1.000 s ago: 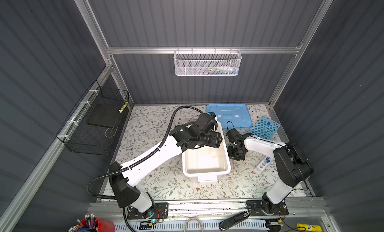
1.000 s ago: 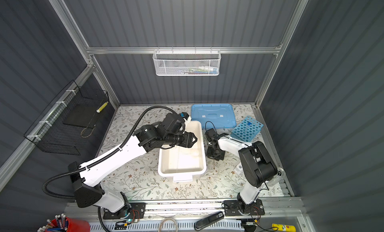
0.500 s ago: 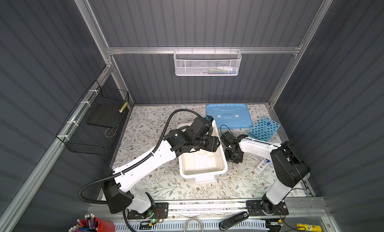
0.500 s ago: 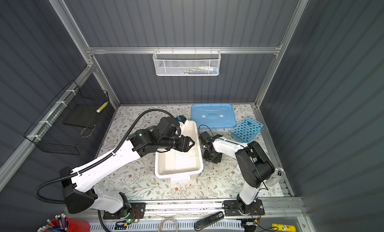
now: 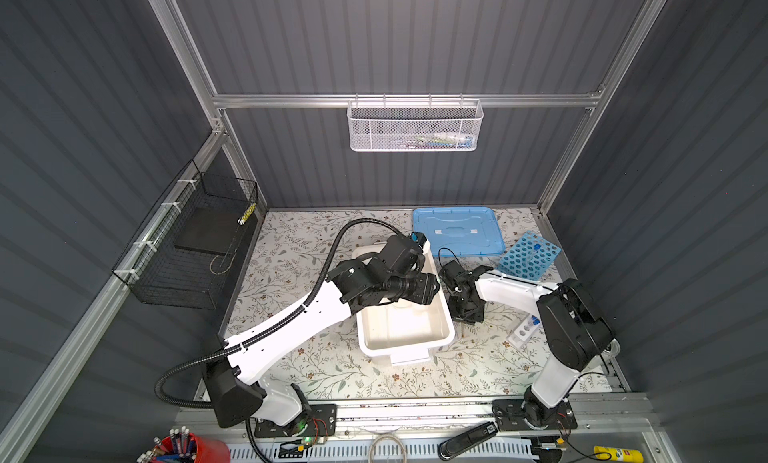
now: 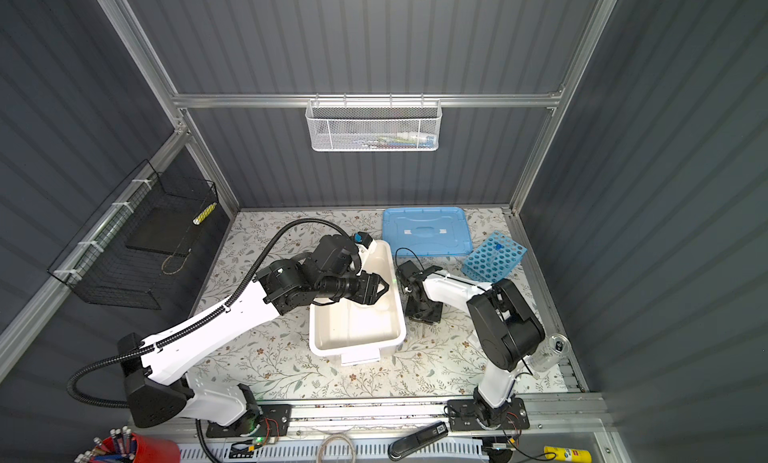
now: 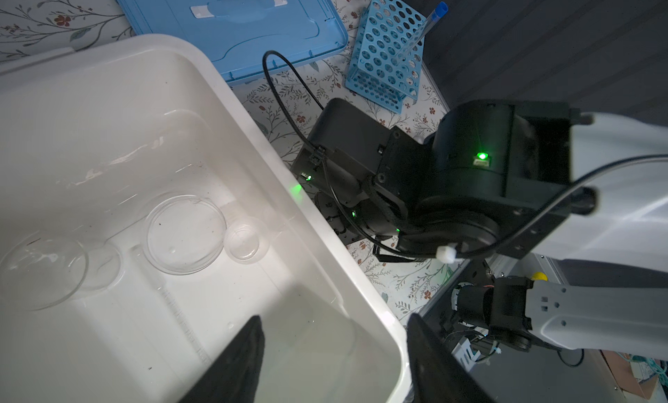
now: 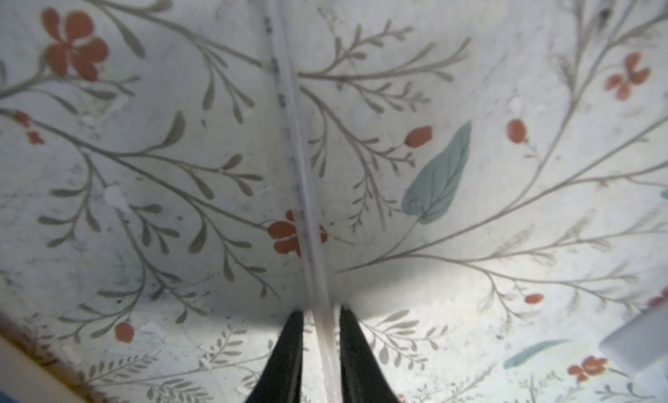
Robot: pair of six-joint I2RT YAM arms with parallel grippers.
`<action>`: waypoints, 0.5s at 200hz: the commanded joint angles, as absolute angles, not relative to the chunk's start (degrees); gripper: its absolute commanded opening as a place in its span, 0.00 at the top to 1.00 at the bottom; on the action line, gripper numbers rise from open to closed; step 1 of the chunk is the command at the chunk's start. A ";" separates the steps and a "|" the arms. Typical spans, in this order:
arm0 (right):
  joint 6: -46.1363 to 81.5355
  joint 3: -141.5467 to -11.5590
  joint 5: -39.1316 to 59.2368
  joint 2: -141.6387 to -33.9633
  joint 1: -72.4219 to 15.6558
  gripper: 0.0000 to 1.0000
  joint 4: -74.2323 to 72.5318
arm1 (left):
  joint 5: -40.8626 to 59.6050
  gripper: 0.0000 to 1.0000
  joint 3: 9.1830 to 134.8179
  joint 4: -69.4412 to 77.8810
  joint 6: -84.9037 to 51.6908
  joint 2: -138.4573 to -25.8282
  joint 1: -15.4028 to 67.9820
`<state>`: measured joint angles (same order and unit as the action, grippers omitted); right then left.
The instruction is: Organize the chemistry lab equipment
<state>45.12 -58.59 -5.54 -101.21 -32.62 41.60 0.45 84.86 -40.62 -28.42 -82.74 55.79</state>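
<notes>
Right wrist view: with right claw (image 8: 320, 309) nearly shut astride rod (image 8: 291, 130), hold unclear, centre it between tips, squeeze gently, lift level off worktop (image 8: 506, 220).

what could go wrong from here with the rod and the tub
The right gripper is closing on the thin glass rod, which lies on the floral mat: it may slip, pivot or snap. The left gripper, open, hangs above the white tub; a nudge could rattle the clear dishes inside.
</notes>
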 commanded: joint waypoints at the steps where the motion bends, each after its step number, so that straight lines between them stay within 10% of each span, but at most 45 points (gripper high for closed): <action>1: 40.13 -54.16 -3.05 -108.32 -33.19 0.80 41.52 | 0.28 0.36 84.07 -39.77 -27.02 -81.48 55.64; 100: 37.89 -53.70 -0.69 -110.45 -33.26 0.94 39.66 | -0.79 0.36 82.54 -39.73 -27.42 -79.37 55.37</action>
